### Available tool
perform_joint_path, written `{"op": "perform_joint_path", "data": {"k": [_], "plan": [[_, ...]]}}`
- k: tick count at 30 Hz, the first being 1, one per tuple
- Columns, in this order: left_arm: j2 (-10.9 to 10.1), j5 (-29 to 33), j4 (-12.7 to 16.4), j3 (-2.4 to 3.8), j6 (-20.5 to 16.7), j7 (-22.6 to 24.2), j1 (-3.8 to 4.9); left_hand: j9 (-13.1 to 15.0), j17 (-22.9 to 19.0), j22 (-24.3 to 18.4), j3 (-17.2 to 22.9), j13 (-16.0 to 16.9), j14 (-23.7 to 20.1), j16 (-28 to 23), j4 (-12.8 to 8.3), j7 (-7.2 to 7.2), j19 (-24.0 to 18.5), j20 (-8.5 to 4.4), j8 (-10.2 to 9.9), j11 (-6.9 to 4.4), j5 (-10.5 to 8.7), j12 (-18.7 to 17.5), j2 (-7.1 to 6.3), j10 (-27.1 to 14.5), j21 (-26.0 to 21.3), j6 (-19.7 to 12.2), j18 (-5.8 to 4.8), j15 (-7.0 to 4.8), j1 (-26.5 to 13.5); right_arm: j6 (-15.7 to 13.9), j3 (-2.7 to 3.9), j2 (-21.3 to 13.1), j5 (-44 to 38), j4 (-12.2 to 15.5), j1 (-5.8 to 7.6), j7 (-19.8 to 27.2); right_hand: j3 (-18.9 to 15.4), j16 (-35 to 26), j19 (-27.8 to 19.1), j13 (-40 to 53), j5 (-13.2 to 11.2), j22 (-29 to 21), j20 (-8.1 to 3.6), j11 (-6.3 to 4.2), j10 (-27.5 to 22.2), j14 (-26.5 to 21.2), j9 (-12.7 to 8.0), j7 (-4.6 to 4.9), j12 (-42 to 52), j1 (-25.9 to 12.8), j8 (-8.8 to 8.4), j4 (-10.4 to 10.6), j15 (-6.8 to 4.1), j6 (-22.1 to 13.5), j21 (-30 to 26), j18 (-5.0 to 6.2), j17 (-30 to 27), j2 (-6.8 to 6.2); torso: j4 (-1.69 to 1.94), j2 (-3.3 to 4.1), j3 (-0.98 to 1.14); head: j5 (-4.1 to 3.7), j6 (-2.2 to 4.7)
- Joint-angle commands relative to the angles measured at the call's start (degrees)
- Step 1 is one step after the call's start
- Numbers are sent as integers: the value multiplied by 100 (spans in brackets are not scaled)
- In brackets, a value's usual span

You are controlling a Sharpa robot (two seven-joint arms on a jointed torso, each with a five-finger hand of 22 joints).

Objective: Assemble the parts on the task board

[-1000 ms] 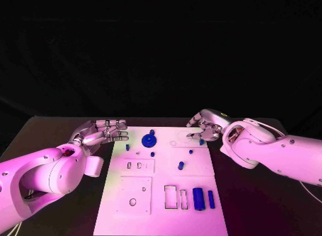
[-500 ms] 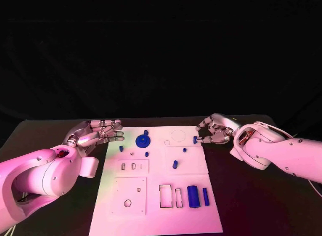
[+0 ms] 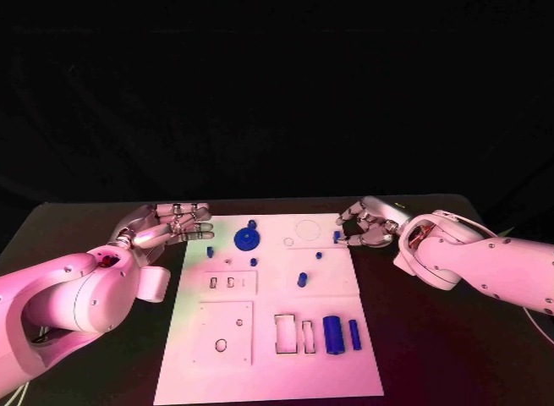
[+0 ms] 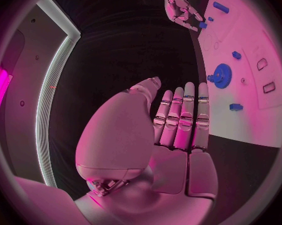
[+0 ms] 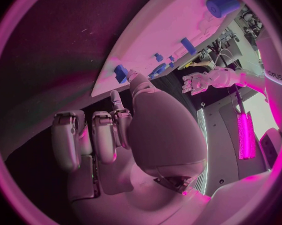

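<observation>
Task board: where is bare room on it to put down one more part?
On the task board, the strip nearest the robot, below the rectangular slots and the two blue cylinders, is bare. It is crowded at the far end, around the blue gear.

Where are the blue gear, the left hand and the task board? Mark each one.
blue gear [image 3: 246, 239], head view, on its round face.
left hand [image 3: 167, 226], head view, on the fingers.
task board [image 3: 337, 279], head view, on bare plate.
</observation>
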Motion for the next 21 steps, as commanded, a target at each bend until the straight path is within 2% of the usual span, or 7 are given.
{"op": "perform_joint_path", "data": {"k": [1,12,21], "plan": [[6,-25,7,4,110,16,3,-5,9,8,-4,1,-36,-11,-23,40,-31,12,-33,12,-21,-24,30,-37,27,-11,79,5,-32,-13,-1,46,-57,-34,-25,61,-18,38,333,813,23,1260,38,32,49,557,-7,6,30,34,-29,7,50,-33,22,21,1313,3,4,-4,-4,6,-12],[-10,-25,-11,4,111,7,3,-5,9,8,-4,1,-36,-11,-23,40,-31,12,-33,12,-21,-24,30,-37,27,-11,79,5,-32,53,0,131,-166,-92,-144,38,-6,47,354,854,48,1280,46,19,84,562,21,-14,80,58,32,12,46,95,46,14,1333,71,-6,-7,-3,43,-58],[-24,-28,-61,4,112,-11,4,-5,9,8,-4,1,-36,-11,-23,40,-31,12,-33,12,-21,-24,30,-37,27,-11,79,5,-32,14,0,149,-189,-110,-176,40,15,53,365,869,45,1291,39,2,96,565,38,-33,98,75,73,14,34,188,58,10,1344,118,3,-11,-3,52,-74]]}}
